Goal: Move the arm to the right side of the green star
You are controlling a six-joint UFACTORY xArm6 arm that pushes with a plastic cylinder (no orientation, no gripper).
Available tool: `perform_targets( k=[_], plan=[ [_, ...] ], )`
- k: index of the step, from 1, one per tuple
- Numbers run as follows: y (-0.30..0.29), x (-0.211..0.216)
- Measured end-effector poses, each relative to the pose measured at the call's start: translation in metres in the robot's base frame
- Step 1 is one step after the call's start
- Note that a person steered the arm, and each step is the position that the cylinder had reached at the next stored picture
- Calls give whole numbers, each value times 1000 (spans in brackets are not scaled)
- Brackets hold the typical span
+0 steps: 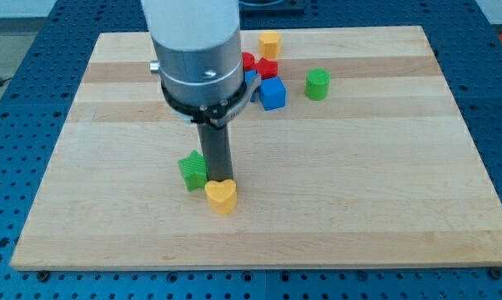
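Because my tip (220,179) sits just right of the green star (193,170), touching the yellow heart (221,196) below it, I judge the move nearly done; this tool, a bare rod, grasps nothing.

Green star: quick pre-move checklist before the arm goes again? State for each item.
1. Target found: green star sits left of board centre. ok.
2. My tip on the star's right side: the rod comes down just to the view's right of it. ok.
3. Tip end visible: the yellow heart hides the very end. cannot tell.
4. Tip touching the star or the heart: all three look crowded together. cannot tell.
5. Other blocks out of the way: blue cube, green cylinder, red blocks and a yellow block cluster near the view's top. ok.
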State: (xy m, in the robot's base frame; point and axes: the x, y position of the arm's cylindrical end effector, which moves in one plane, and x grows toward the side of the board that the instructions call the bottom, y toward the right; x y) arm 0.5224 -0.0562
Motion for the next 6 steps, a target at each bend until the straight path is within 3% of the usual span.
perform_targets(
  k=[2, 3, 5, 6],
  plan=[
    [3, 40],
    [-7, 31],
    [-6, -68],
    [-62, -78]
  ],
)
